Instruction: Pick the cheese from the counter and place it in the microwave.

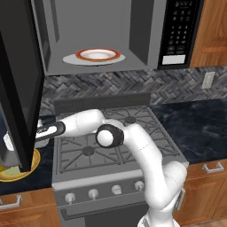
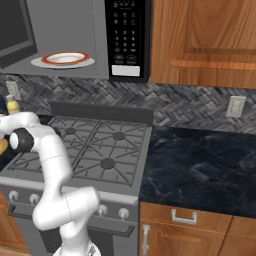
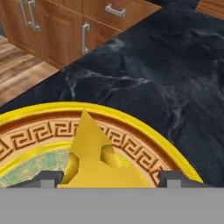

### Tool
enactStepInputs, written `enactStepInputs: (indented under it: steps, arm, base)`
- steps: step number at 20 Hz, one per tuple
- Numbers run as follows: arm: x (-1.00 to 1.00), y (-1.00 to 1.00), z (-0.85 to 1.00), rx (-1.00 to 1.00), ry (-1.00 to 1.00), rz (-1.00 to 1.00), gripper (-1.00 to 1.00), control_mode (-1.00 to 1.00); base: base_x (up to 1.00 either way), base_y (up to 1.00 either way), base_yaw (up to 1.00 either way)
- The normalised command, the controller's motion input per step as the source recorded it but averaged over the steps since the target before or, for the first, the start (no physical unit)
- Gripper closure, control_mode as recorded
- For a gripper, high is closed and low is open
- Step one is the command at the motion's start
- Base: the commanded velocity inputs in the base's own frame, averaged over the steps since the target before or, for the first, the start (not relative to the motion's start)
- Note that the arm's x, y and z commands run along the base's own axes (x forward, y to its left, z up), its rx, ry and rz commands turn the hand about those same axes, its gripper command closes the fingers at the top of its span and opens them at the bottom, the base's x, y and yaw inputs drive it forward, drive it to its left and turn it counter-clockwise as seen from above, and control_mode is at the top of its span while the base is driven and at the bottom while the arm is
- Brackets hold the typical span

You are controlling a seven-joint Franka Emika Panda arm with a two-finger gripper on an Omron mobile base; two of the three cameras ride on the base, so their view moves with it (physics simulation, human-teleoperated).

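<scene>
Yellow dish [image 1: 17, 174] at far left on the dark stone bench [image 3: 144, 74]: that is where you are working, arm reaching over the stove [image 2: 95, 150] and low beside the open black door [image 1: 15, 88]. In the hand view the cheese [image 3: 94, 157] is lying on the dish's patterned face, point facing away from the camera, with the end effector [image 3: 107, 178] straddling its broad end, one tip at each side. Whether the tips are pressing yet, you cannot tell; they are standing at a middling width. Judgement: grasp in progress, lift not begun. Further right and above, the microwave [image 1: 102, 31] is standing open, red-rimmed plate [image 1: 98, 55] on its turntable, ready for the drop.
</scene>
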Motion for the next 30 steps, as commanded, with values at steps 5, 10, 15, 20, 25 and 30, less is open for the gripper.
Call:
enactStepInputs:
  steps: [5,10,15,20,25,30]
  arm:
    - [-0.27,-0.01,-0.83,-0.21,0.00,0.00,1.00,-1.00]
    - [-0.22,-0.21,-0.59,-0.14,0.00,0.00,1.00,-1.00]
    - [-0.37,-0.52,-0.12,0.01,-0.06,0.00,1.00,-1.00]
    - [-0.24,-0.65,0.00,0.17,-0.16,-0.03,1.00,-1.00]
    - [-0.56,-0.58,-0.13,0.30,-0.20,-0.05,1.00,-1.00]
    - [-0.61,-0.62,-0.65,0.38,-0.15,-0.09,1.00,-1.00]
  base:
    - [0.00,0.00,0.00]
    - [0.00,0.00,0.00]
    - [0.00,0.00,0.00]
    - [0.00,0.00,0.00]
    - [0.00,0.00,0.00]
    - [0.00,0.00,0.00]
